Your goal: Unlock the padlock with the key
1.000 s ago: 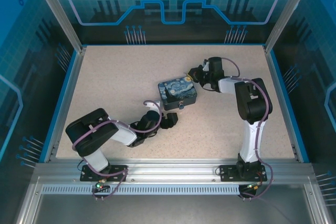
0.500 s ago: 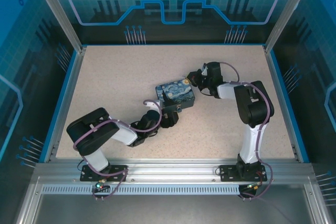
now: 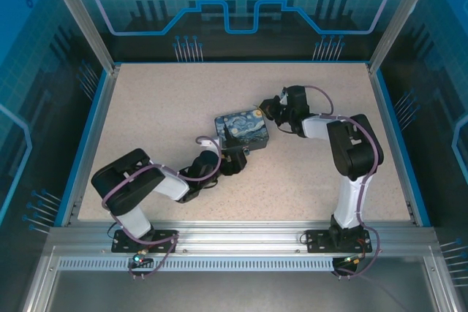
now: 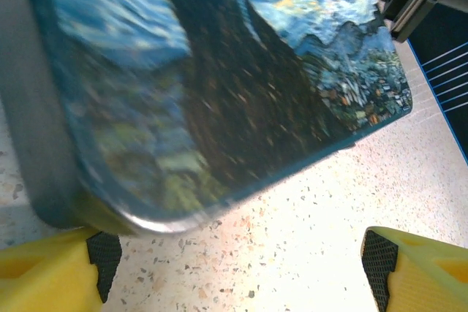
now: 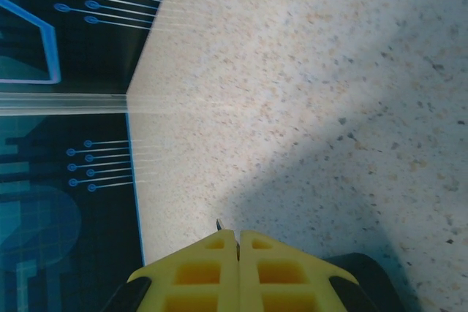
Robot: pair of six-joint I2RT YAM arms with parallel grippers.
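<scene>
A dark blue swirl-painted box [image 3: 243, 131] lies mid-table. A small grey piece [image 3: 253, 150] on its near edge may be the padlock; it is too small to tell. My left gripper [image 3: 232, 157] is at the box's near side. In the left wrist view it [image 4: 241, 275] stands open, the box [image 4: 219, 71] just ahead and only bare table between its fingers [image 4: 51, 275]. My right gripper [image 3: 266, 107] is at the box's far right corner. Up close it [image 5: 238, 235] is shut on the key [image 5: 219, 224], a thin dark sliver poking out at its tips.
The speckled table [image 3: 161, 107] is bounded by a blue rim [image 3: 88, 129] and glass walls. The right wrist view looks across bare table toward the table's edge [image 5: 135, 151]. Open floor lies left of and behind the box.
The box has slid and turned a little to the left. My right gripper followed it leftward to its corner. The left gripper crept up toward the box's near side.
</scene>
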